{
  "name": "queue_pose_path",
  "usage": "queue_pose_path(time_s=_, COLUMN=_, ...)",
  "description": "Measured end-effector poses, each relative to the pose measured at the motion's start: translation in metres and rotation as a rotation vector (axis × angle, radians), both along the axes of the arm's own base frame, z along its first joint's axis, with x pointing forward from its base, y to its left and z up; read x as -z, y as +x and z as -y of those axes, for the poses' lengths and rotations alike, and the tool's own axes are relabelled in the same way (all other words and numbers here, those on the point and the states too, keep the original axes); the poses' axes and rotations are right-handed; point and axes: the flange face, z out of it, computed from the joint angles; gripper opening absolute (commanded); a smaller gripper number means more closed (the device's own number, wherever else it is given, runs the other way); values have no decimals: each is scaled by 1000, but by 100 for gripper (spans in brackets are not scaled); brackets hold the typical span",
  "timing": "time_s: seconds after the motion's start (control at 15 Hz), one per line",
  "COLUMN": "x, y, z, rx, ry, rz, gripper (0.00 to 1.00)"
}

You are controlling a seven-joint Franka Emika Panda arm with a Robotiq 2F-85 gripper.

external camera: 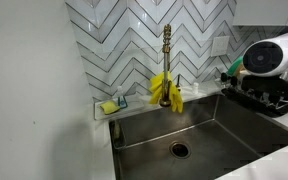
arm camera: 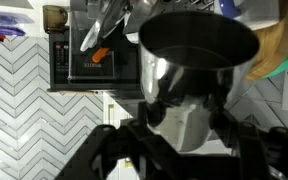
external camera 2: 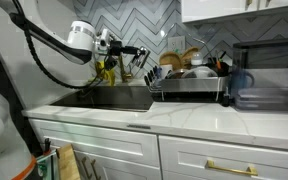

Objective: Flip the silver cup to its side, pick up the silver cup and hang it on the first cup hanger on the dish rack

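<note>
In the wrist view the silver cup (arm camera: 179,115) fills the middle, its dark open mouth tilted toward the camera. My gripper (arm camera: 189,98) is shut on it, one black finger on each side of its shiny wall. In both exterior views the arm holds the gripper (external camera 2: 134,52) in the air over the sink's end, close to the near end of the dish rack (external camera 2: 189,88). The rack also shows as a black frame in an exterior view (external camera: 274,98), just below the gripper (external camera: 234,74). The cup is too small to make out in the exterior views.
A tall brass faucet (external camera: 167,50) with yellow gloves (external camera: 166,92) draped over it stands behind the steel sink (external camera: 199,130). A small soap tray (external camera: 112,105) holds a yellow sponge. The rack holds plates and utensils (external camera 2: 189,60). A blue jug (external camera 2: 242,82) stands beyond it.
</note>
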Motion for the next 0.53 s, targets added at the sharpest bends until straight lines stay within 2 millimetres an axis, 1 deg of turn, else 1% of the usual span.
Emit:
queue_pose_path(time_s=0.27, x=17, y=3, z=0, rx=5, ry=-54, rz=35, gripper=41)
queue_pose_path(time_s=0.53, x=33, y=7, z=-2, rx=0, ry=-65, rz=68, gripper=41)
